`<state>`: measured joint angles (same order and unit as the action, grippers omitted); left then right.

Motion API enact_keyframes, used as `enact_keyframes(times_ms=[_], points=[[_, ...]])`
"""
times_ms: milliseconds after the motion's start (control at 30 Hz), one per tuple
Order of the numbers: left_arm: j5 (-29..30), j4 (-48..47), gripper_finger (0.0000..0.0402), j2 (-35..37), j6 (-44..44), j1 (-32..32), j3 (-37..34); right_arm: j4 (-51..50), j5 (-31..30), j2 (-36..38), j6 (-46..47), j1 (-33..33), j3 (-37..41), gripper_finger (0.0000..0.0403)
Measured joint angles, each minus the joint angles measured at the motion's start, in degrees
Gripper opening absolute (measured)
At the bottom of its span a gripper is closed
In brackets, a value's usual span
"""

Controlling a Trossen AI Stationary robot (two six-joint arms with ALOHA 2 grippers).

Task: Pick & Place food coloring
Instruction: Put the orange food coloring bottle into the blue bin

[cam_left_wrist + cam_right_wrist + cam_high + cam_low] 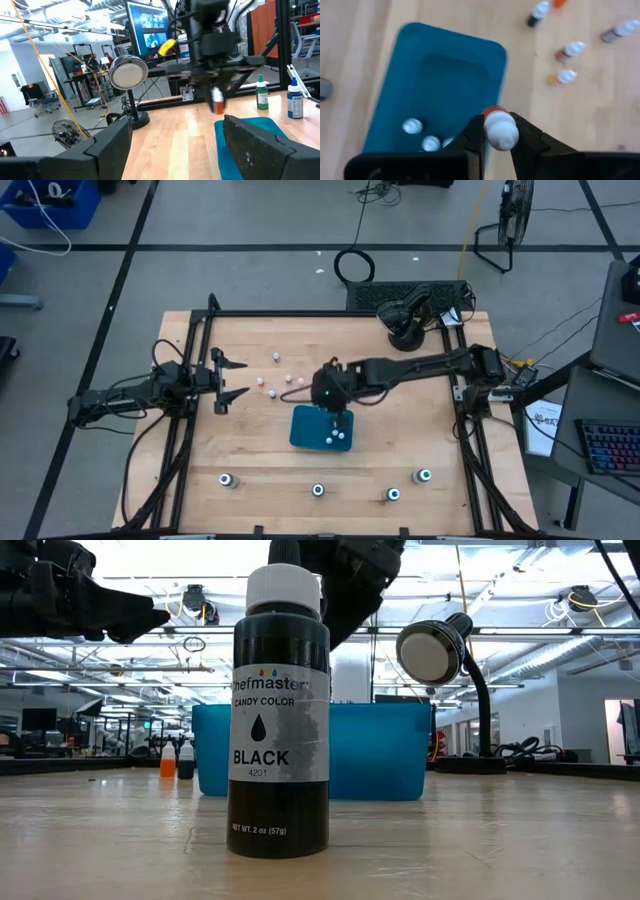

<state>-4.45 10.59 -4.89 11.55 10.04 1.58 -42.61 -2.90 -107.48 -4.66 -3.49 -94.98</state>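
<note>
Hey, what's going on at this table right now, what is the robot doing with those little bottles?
The right gripper is shut on a small white-capped food coloring bottle and holds it above the teal tray, where a few bottles already lie. More small bottles lie loose on the wooden table. The left gripper waits open near the table's left side.

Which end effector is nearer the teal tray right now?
Right. The right end effector is over the tray's far edge, shut on a small bottle; the left end effector waits open, off toward the table's left.
</note>
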Motion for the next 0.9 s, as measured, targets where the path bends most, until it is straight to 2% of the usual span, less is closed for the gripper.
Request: enact_keyframes(times_ms=[233,333,900], points=[[0.0,0.0,0.0305,0.0,0.0,0.0,0.0,-1.5,0.2,-4.3,0.7,-3.3,-3.8,0.0048],[0.0,0.1,0.0306,0.0,0.0,0.0,0.0,-1.4,2.3,-6.9,0.6,-3.8,-4.2,0.0048],[0.0,0.0,0.0306,0.0,0.0,0.0,0.0,-0.3,2.9,-17.1,-0.7,-3.3,-5.2,0.0048]])
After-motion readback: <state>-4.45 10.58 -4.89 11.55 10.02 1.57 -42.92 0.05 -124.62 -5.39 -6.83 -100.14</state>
